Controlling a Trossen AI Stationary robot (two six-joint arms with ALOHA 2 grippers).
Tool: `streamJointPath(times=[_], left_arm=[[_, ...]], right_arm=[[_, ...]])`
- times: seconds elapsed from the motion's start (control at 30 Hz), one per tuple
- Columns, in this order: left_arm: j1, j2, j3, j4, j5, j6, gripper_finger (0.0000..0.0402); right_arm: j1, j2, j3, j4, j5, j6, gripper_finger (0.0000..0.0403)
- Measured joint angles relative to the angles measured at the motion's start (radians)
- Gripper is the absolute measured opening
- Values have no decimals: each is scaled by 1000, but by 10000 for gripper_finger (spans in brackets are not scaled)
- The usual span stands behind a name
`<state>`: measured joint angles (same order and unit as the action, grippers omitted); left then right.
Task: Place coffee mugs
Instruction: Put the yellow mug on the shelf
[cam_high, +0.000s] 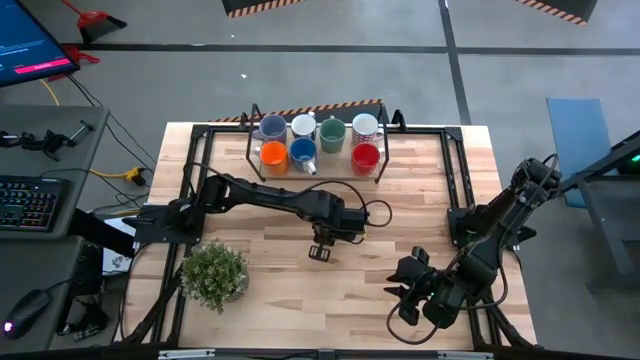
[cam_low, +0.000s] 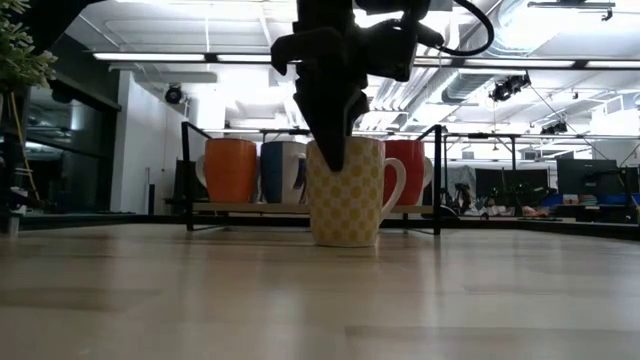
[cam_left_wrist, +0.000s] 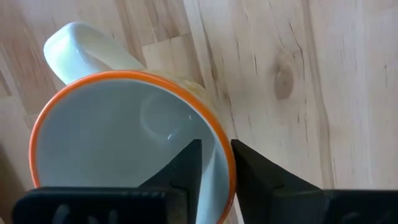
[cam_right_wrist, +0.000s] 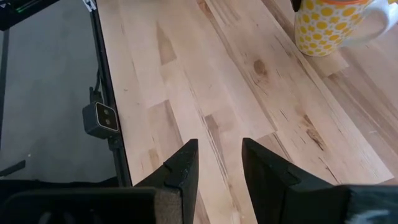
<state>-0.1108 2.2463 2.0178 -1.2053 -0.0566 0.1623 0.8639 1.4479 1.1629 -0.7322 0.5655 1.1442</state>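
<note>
Presently, the patterned mug (cam_low: 346, 192), white with yellow dots and an orange rim, stands upright on the bare worktop (cam_high: 420, 190) near the middle, well apart from the rack (cam_high: 318, 160) at the far edge.

Left end effector (cam_left_wrist: 214, 177): poised above this mug, one finger inside the rim and one outside, straddling the wall on the side away from the handle (cam_left_wrist: 81, 53). The fingers stand slightly spread; a sliver of gap shows beside the wall, so the grip looks slack, and whether they touch the ceramic cannot be told. This rim hold leaves the handle free and keeps the mug vertical, judged as suited to setting it down.

Right end effector (cam_right_wrist: 214, 168): waiting well above the near right part of the worktop, fingers spread, pinching nothing.

Rack contents: seven mugs in two rows. Back row: grey-blue (cam_high: 272, 127), white (cam_high: 304, 126), green (cam_high: 332, 129), cream (cam_high: 365, 124). Front row: orange (cam_high: 273, 155), blue (cam_high: 303, 152), red (cam_high: 365, 156). One front slot, between blue and red, appears vacant; it is judged the likely destination.

Clearance: open wood lies all round the patterned mug. The potted plant (cam_high: 214, 274) sits near the front left, clear of the path. The rack's frame and neighbouring mugs bound the vacant slot closely on both sides.
</note>
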Motion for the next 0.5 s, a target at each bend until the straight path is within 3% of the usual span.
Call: streamJointPath(times=[0.5], left_arm=[[0, -15, 0, -30, 2, -39, 158]], right_arm=[[0, 0, 0, -18, -1, 0, 103]])
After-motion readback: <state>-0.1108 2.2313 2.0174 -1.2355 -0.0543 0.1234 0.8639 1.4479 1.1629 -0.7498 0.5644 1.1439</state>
